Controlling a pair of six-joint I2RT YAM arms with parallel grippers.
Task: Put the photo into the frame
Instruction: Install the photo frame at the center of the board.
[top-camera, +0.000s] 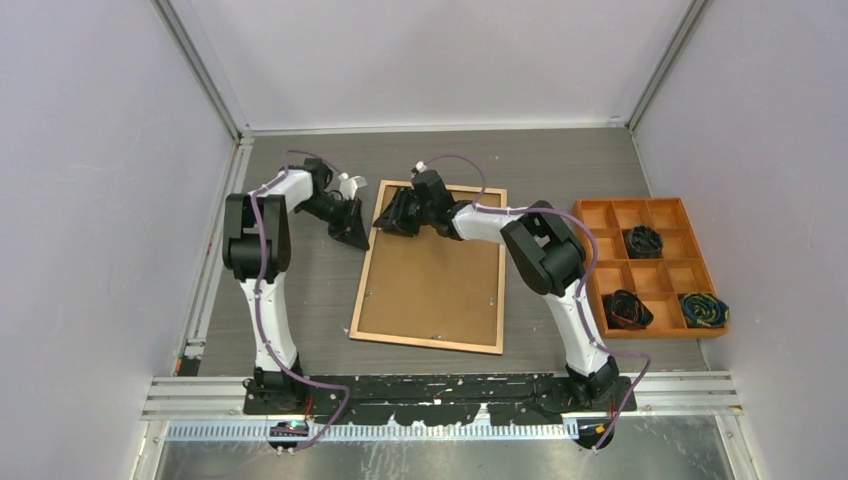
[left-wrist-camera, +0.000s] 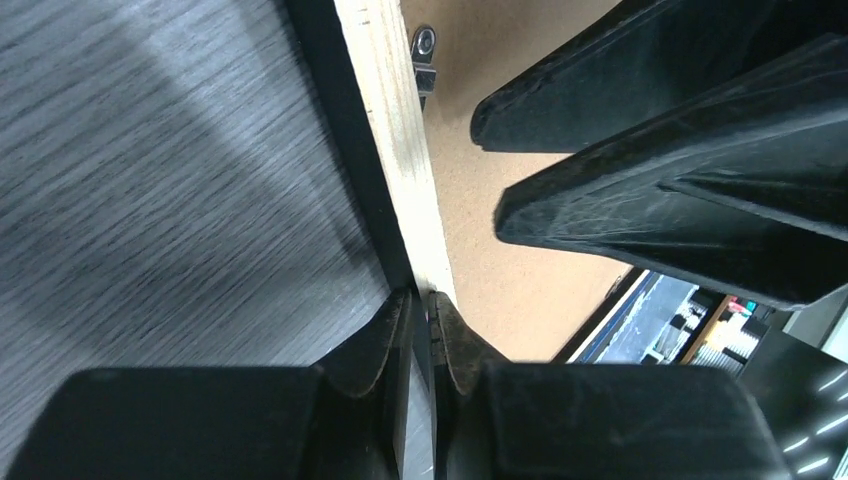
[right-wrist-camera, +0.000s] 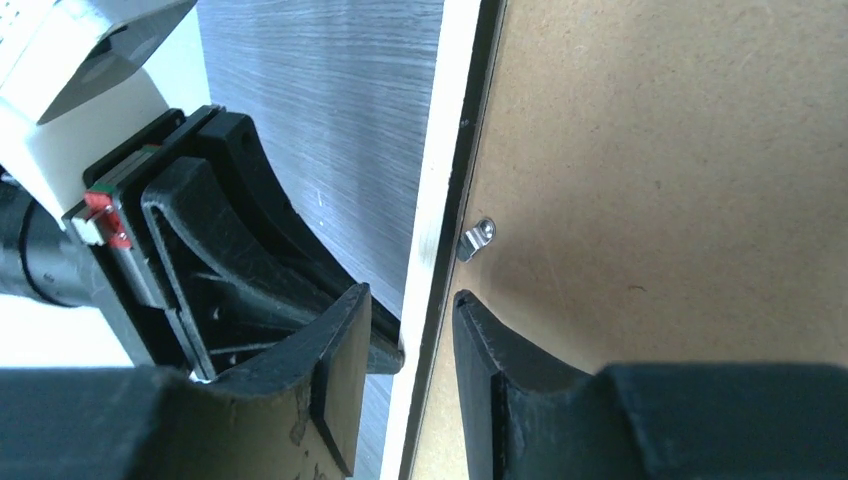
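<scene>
The frame (top-camera: 364, 285) lies back up on the table, its light wood rail around a brown backing board (top-camera: 430, 270). My left gripper (top-camera: 352, 234) is at the frame's left rail. In the left wrist view it (left-wrist-camera: 422, 298) is shut on the edge of the frame's rail (left-wrist-camera: 395, 130). My right gripper (top-camera: 392, 218) is at the same rail. In the right wrist view it (right-wrist-camera: 410, 300) is open and straddles the rail (right-wrist-camera: 440, 150), with one finger outside and one over the backing board. The photo shows in no view.
An orange compartment tray (top-camera: 625, 200) stands at the right with dark bundles (top-camera: 643, 240) in three compartments. A small metal clip (right-wrist-camera: 478, 238) sits on the backing board by the rail. White walls close the table at the back and sides.
</scene>
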